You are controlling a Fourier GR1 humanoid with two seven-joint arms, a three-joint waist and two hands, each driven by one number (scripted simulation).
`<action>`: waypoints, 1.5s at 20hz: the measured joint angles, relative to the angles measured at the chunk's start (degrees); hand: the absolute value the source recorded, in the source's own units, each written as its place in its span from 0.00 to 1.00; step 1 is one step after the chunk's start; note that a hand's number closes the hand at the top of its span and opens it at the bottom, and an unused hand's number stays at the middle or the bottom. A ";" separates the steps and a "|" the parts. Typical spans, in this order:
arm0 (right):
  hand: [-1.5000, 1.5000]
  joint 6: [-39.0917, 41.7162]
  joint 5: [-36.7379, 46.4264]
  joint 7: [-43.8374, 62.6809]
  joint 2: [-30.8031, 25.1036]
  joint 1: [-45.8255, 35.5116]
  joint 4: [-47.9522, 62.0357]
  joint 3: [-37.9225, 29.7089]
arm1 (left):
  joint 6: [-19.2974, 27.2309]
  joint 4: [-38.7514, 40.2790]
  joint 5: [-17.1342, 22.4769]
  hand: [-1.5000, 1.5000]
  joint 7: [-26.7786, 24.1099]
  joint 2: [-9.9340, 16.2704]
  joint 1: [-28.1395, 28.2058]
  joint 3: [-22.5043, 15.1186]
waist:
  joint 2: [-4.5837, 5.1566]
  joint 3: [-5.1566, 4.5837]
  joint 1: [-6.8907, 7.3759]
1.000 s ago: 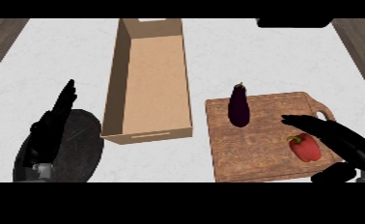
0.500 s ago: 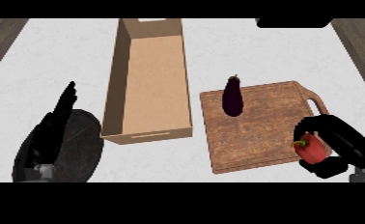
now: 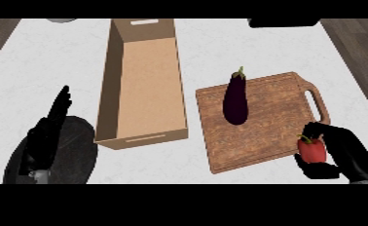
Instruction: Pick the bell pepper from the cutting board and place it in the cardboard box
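In the head view, your right hand (image 3: 338,154) has its fingers and thumb curled round the pepper (image 3: 312,150), pinching it at the board's (image 3: 266,122) near right corner, just below the handle cut-out. Whether the pepper is clear of the wood or just touching it, you cannot tell from this angle. The eggplant (image 3: 236,98) lies on the board's far left part, well apart from the pepper and between it and the box (image 3: 144,84), which stands open just left of the board. Your left hand (image 3: 50,127) rests left of the box, fingers straight and together, above a dark round plate (image 3: 72,152); it holds nothing. By my reading, the grasp step is done and the carry is in hand. The next move calls for lifting the pepper high enough to pass over the eggplant and the box's right wall, then swinging left and letting go only once it is over the box's floor.
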 measured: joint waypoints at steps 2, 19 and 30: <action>1.00 -1.93 3.30 7.59 3.10 1.47 -2.58 0.02 | -0.05 -0.06 0.10 0.50 0.03 0.18 0.16 0.24 | -0.19 -0.21 -0.39; 1.00 -8.14 22.81 61.99 14.53 -6.85 -32.78 38.37 | -1.02 2.05 -0.28 0.50 -1.16 -0.37 -1.82 -1.09 | 0.45 0.57 2.84; 1.00 -5.99 15.36 77.65 14.21 -40.43 -20.47 44.36 | -1.64 2.96 -0.47 0.50 -1.40 -0.72 -3.59 -1.54 | 0.89 0.67 4.44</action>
